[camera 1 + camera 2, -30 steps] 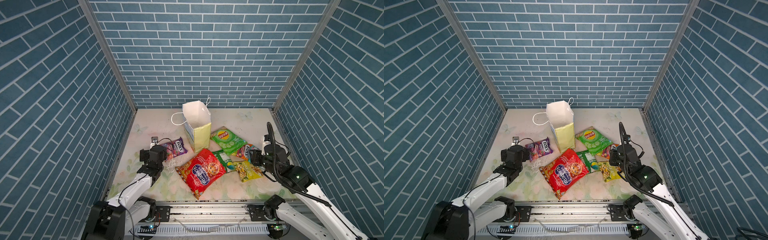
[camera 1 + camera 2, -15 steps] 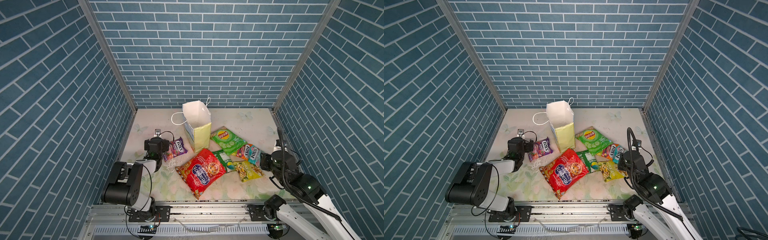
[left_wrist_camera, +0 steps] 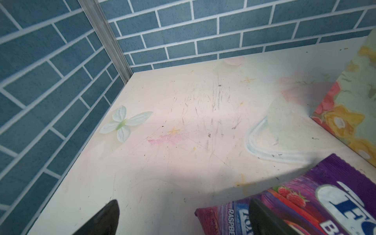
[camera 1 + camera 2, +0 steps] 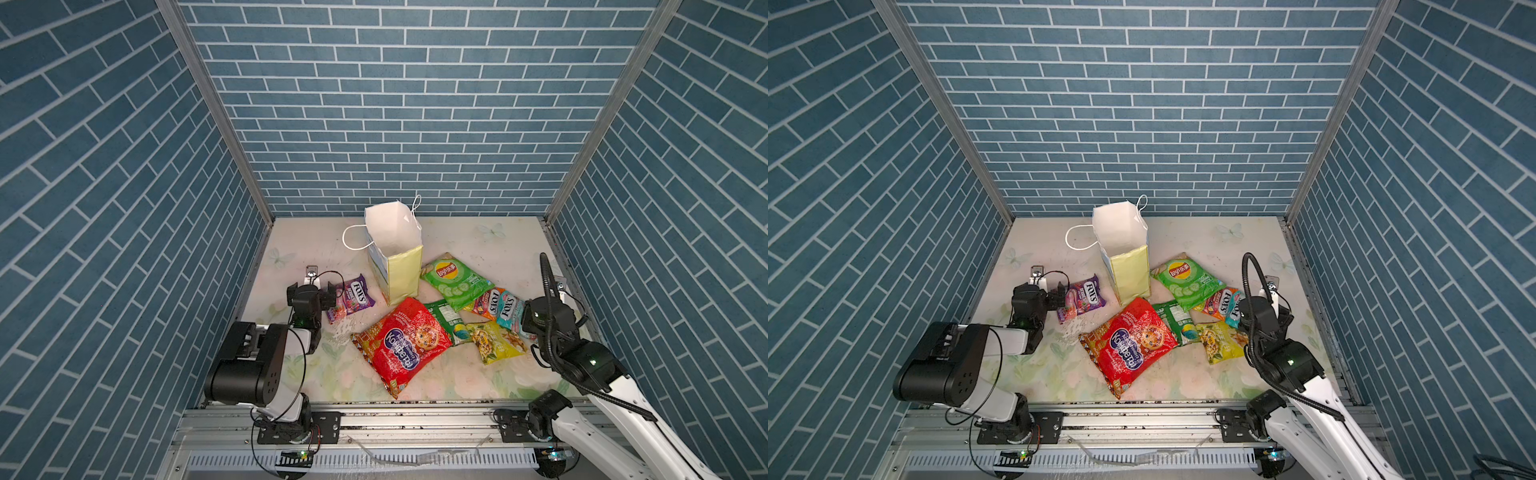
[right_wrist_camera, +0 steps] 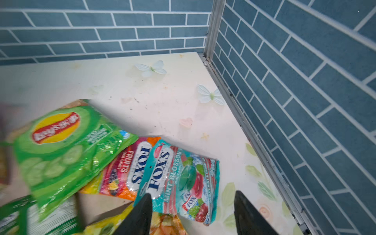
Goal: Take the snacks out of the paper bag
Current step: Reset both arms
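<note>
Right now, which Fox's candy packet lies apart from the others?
The purple packet, alone by the left gripper; the orange packet and teal packet overlap on the paper bag's other side.

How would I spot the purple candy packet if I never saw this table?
Find the tall white paper gift bag standing near the back of the flowery table. On the side where its cord handle loops out, a glossy purple Fox's candy packet lies flat. It alone is purple, lying apart from the heap of other snacks.

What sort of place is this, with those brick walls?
Probably a robot test booth: brick-print panels box in a flowered tabletop, and a left arm and right arm sit on a metal rail at its front.
</note>
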Robot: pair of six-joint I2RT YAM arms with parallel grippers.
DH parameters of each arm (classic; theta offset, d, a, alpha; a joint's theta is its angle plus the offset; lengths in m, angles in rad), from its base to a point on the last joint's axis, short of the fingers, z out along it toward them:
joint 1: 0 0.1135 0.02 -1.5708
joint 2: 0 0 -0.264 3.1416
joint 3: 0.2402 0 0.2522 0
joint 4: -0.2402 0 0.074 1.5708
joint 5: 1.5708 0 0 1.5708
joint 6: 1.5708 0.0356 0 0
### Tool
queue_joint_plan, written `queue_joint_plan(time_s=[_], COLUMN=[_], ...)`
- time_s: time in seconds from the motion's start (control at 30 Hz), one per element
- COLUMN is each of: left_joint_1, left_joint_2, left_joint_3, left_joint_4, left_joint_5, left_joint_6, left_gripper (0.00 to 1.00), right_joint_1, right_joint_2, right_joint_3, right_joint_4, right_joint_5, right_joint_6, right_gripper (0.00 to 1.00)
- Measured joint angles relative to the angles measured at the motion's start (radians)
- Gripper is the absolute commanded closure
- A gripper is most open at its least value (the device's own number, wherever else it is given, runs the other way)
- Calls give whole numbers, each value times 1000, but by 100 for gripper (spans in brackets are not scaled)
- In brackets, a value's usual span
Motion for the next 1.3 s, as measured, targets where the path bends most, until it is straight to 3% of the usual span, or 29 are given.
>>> queue_joint_plan(time_s=[0.13, 0.23, 0.33, 0.57, 0.73, 0.87, 1.13, 1.2, 1.23, 1.27, 1.3], left_joint_1=[0, 0, 0, 0, 2, 2, 3, 4, 4, 4, 4], left_joint_2=[0, 0, 0, 0, 0, 0, 0, 0, 0, 0, 0], left_joint_3=[0, 0, 0, 0, 0, 0, 0, 0, 0, 0, 1], left_joint_4=[7, 7, 7, 7, 7, 7, 7, 7, 7, 7, 7], left_joint_5=[3, 5, 7, 12, 18, 18, 19, 21, 22, 22, 22], left_joint_6=[0, 0, 0, 0, 0, 0, 0, 0, 0, 0, 0], left_gripper=[0, 1, 0, 0, 1, 0, 1, 0, 0, 1, 0], right_joint_1=[-203, -386, -468, -504, -511, -513, -515, -516, -516, -516, -516], right_joint_2=[95, 284, 455, 740, 788, 839, 890, 890, 890, 890, 890], right_joint_3=[-168, -192, -192, -159, -177, -269, -280, -272, -272, -272, -274], right_joint_4=[273, 429, 586, 929, 1101, 1355, 1416, 1429, 1433, 1436, 1440], right_joint_5=[-114, -238, -335, -476, -502, -517, -527, -528, -528, -528, -531], right_joint_6=[-84, -93, -117, -172, -200, -218, -225, -225, -225, -227, -229], right_gripper=[30, 28, 27, 25, 25, 30, 25, 33, 32, 3, 1])
